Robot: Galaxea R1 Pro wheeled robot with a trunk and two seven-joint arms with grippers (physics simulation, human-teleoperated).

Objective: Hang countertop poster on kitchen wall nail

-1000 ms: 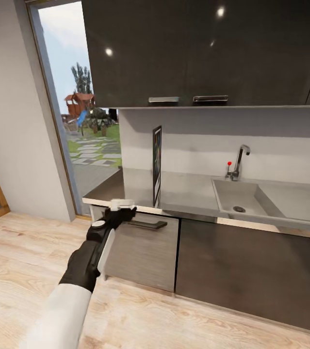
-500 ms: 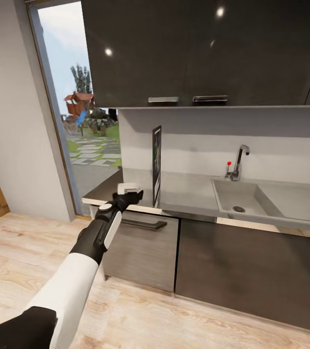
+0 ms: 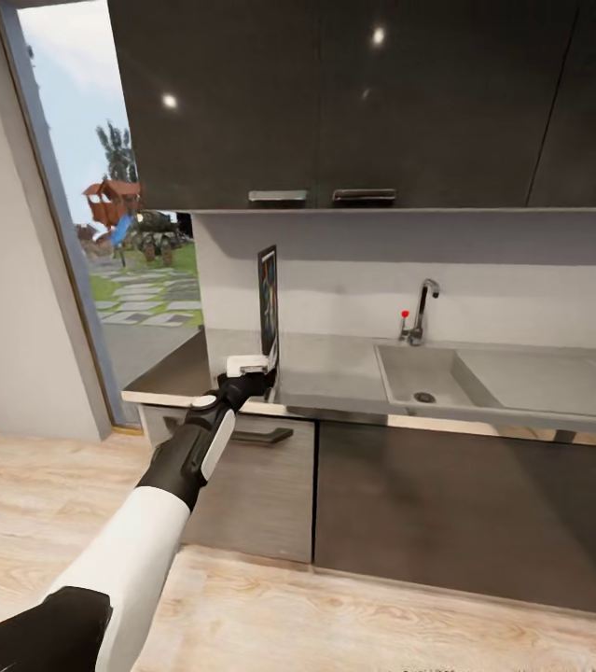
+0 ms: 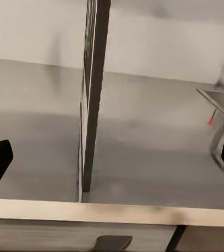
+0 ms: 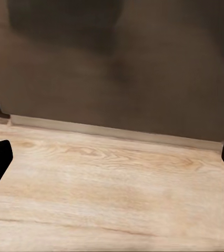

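Grey kitchen countertop (image 3: 335, 369), poster (image 3: 268, 301) upright (edge-on), left tool (image 3: 253, 377) wide open beside it, holding nothing.

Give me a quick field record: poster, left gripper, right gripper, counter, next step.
poster: the poster stands upright and edge-on on the kitchen countertop, near its front edge
left gripper: the left gripper is open, at the poster's lower edge, fingers either side, not closed
right gripper: the right gripper is open, over wood floor
sink: right of poster
next step: probably close on the frame
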